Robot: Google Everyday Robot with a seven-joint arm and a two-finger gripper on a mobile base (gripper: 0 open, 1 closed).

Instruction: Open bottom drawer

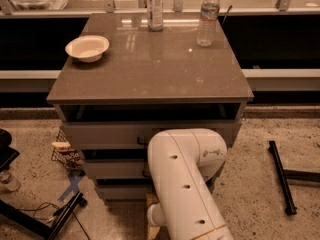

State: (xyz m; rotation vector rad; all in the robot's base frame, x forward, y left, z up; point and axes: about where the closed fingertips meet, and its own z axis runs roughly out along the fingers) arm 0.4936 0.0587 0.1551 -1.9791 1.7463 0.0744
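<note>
Imo the trick is catching the bottom drawer (120, 192) dead centre and pulling straight out toward 6 o'clock. It sits low around 7 o'clock, half hidden by the white arm (185, 184), which is folded elbow-up with the gripper (153, 215) tucked down at 6 o'clock, can't tell if it's open or closed

cabinet top (150, 69): smooth, glossy | right bottle (208, 16): clear plastic | arm (185, 184): glossy white plastic, tool (151, 228) low behind it | floor (260, 194): speckled stone
</note>
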